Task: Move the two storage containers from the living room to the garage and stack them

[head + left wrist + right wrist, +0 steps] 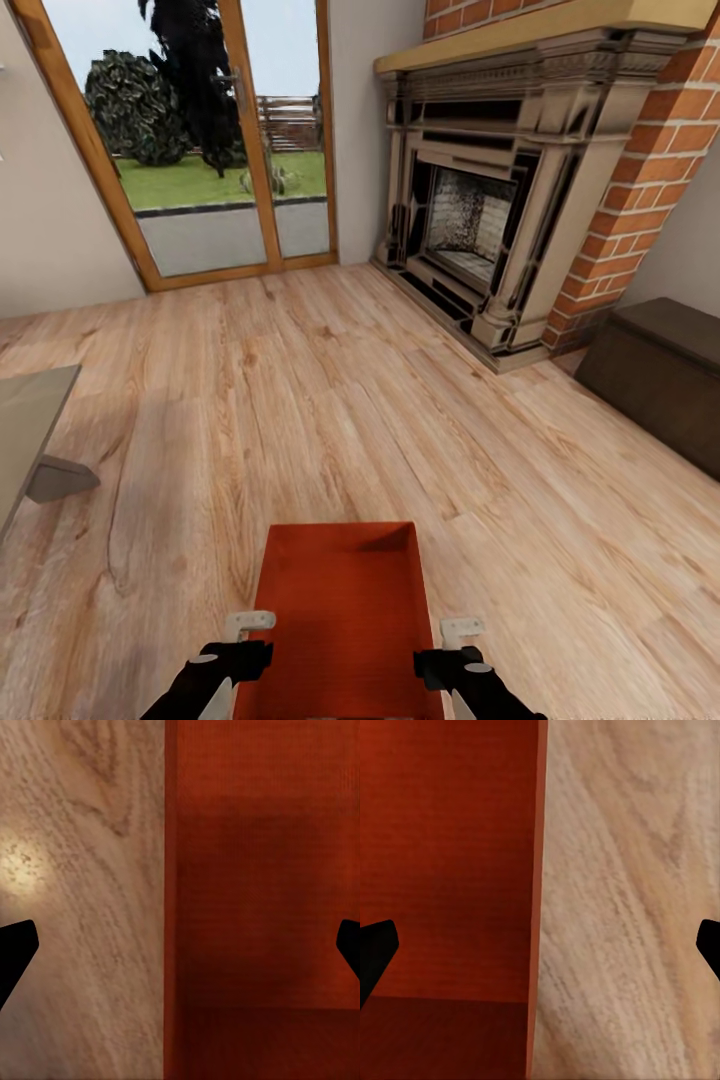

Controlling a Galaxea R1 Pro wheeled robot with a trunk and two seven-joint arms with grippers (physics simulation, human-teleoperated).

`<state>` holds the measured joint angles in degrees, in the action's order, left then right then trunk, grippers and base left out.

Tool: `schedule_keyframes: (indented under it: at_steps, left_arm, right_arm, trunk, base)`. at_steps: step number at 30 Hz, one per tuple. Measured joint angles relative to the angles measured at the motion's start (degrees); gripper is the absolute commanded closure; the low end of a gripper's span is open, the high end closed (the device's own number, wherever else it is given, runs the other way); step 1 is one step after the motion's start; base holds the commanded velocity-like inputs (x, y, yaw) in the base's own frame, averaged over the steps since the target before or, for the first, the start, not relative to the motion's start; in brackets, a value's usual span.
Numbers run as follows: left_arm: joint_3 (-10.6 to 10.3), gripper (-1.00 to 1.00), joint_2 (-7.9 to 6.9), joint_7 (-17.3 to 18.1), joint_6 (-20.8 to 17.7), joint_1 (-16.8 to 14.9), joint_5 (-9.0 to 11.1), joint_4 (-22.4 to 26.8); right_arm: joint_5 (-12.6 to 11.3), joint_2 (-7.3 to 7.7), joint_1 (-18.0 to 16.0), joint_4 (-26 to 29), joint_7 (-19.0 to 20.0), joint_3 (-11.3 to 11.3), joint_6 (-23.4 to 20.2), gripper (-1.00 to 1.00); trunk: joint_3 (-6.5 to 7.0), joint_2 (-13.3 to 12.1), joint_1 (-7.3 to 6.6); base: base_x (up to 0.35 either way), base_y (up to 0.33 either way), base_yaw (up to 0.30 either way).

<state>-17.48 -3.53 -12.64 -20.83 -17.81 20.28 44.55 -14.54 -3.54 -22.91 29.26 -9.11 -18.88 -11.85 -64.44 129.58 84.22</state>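
Note:
One orange-red open-top storage container (345,610) sits low in the head view, right in front of me on the light wood plank floor (330,400) of the living room. My left gripper (250,640) hangs over the container's left wall and my right gripper (452,645) over its right wall. In the left wrist view the container wall (171,907) runs between the two wide-apart black fingertips (15,952), so the left gripper (180,952) is open. The right wrist view shows the same: the wall (540,907) lies between the spread fingers of the open right gripper (540,952).
A red-brick fireplace (500,190) stands ahead to the right, with a low dark bench (655,370) beside it. A wood-framed glass door (215,140) is at the back left. A grey table edge (30,430) juts in from the left.

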Motion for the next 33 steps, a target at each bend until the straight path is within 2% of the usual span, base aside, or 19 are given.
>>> schedule_keyframes:
  at_steps: [14,33]
  left_arm:
    - [0.0,-1.0,0.01,0.1,-0.1,0.0,0.0,2.2]
    - [0.0,-1.0,0.01,0.0,0.0,0.0,-0.1,2.4]
  right_arm:
    - [0.0,-0.03,0.0,0.7,0.0,0.0,0.3,-1.0]
    - [0.0,0.06,0.0,2.3,0.0,0.0,0.3,-1.0]
  trunk:
    - [-1.27,0.0,0.0]
    - [-2.99,0.0,0.0]
  base:
    - [0.0,0.0,0.0]
    - [0.0,0.0,0.0]
